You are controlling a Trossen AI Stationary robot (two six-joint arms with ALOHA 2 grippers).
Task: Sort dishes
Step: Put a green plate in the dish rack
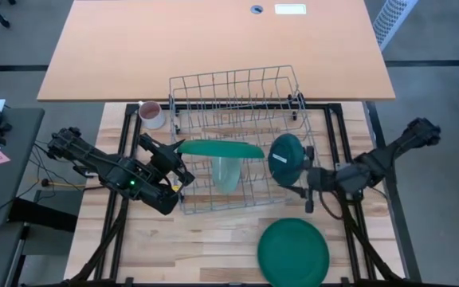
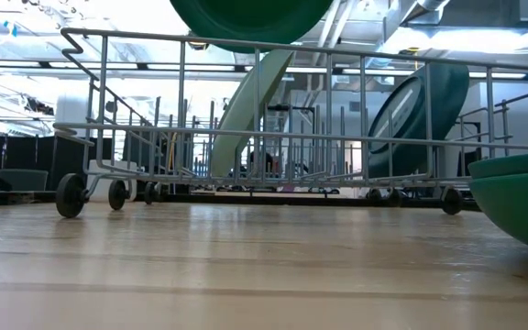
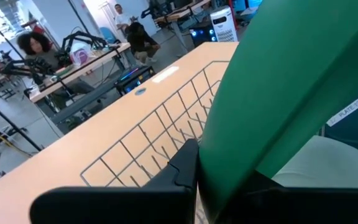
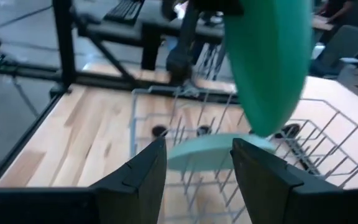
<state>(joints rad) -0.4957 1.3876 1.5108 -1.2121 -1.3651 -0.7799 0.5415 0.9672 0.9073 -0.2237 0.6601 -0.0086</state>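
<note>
At the far left of the light wooden desk (image 1: pixel 213 247), beside the rack's back left part, stands a small pinkish-white mug (image 1: pixel 151 114). Just in front of it the left hand (image 1: pixel 183 177) reaches toward the wire dish rack (image 1: pixel 237 88) from its left side, its fingers pressed together on the rim of a large dark green glossy plate (image 1: pixel 220 148); that plate hangs edge-on above the rack's middle, stretching away from the hand to the right. In the left wrist view the same plate (image 3: pixel 291 87) fills the space right beside the dark fingers. Under it a small pale mint green plate (image 1: pixel 228 174) leans in the rack's slots, tilted. Further right a smaller dark teal plate (image 1: pixel 287 158) stands upright at the rack's right end, bearing a white label. Just beside it, over the rack's front right part, the right hand (image 1: pixel 307 186) hovers with its fingers spread and nothing between them. Near the front edge, to the right of centre, another large dark green plate (image 1: pixel 293 252) lies flat on the desk, apart from both hands
</note>
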